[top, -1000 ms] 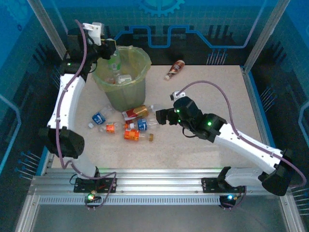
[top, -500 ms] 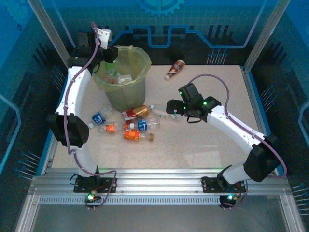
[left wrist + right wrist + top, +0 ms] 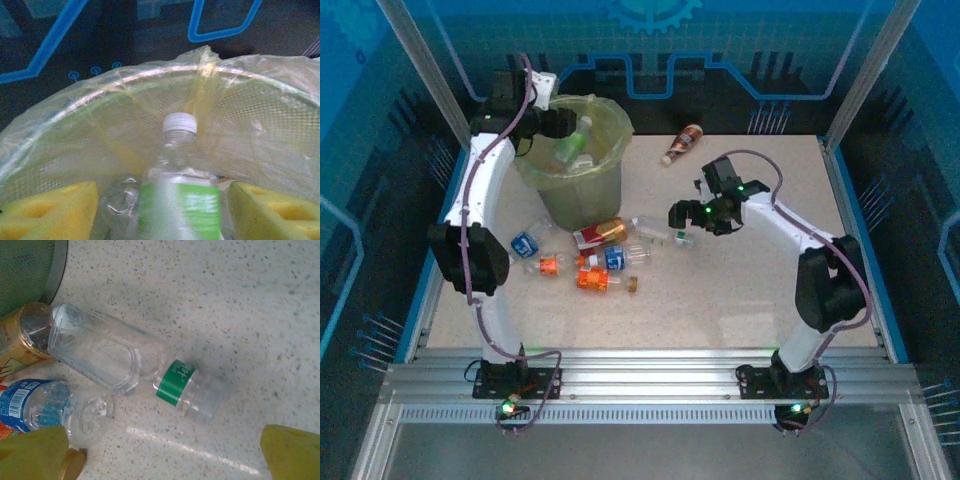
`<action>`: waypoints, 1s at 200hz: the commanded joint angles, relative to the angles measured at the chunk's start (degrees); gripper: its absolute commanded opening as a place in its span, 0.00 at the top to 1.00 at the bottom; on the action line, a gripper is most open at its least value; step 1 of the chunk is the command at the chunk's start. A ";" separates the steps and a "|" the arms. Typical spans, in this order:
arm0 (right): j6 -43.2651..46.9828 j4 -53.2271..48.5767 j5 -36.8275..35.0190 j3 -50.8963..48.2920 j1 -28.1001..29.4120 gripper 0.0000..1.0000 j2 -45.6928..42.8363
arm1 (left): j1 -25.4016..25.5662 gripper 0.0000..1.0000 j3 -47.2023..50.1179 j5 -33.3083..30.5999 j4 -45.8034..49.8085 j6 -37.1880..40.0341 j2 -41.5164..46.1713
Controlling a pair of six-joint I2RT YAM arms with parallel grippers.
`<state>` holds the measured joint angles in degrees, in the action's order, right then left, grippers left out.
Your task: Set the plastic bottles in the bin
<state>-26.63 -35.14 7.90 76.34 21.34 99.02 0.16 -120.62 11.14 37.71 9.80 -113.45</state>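
The bin (image 3: 582, 190), lined with a yellow-green bag, stands at the back left. My left gripper (image 3: 558, 124) hangs over its rim (image 3: 260, 80), open. A green-labelled bottle (image 3: 180, 195) sits blurred between the yellow pads (image 3: 50, 210) without touching them, neck pointing into the bin. It also shows inside the bin (image 3: 574, 141). My right gripper (image 3: 678, 214) is open just above a clear bottle with a green band (image 3: 135, 362), pads (image 3: 292, 450) wide apart. Several bottles (image 3: 595, 255) lie in front of the bin.
A brown-labelled bottle (image 3: 682, 143) lies alone near the back wall. A gold and red bottle (image 3: 20, 342) and a blue-labelled one (image 3: 35, 402) lie against the clear bottle. A small brown cap (image 3: 633, 284) is on an orange-labelled bottle. Dark walls with blue lines surround the table.
My left gripper has moved lower over the bin and opened, and the green-labelled bottle has dropped from it. My right arm has lowered its gripper toward the clear bottle.
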 commanded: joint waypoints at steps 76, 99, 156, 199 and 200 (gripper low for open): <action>13.49 2.37 4.86 7.13 -0.21 0.00 5.06 | 1.24 0.01 1.35 -1.35 1.30 -6.56 8.97; 15.46 2.46 5.36 7.98 -0.25 0.00 6.53 | 1.24 0.01 8.73 -2.43 -2.88 -11.19 15.94; 17.38 1.53 8.52 11.98 -0.52 0.00 13.76 | 1.24 0.01 28.89 0.48 -12.83 -24.12 33.16; 19.12 3.02 11.14 8.61 -0.51 0.00 13.99 | 1.24 0.01 39.46 3.86 -17.90 -30.14 42.90; 19.14 3.13 11.20 8.50 -0.51 0.00 14.00 | 1.24 0.01 39.61 3.88 -17.96 -30.21 43.06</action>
<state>-9.80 -32.42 15.66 86.43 21.32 113.27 1.30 -85.12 12.14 24.43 -14.72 -74.24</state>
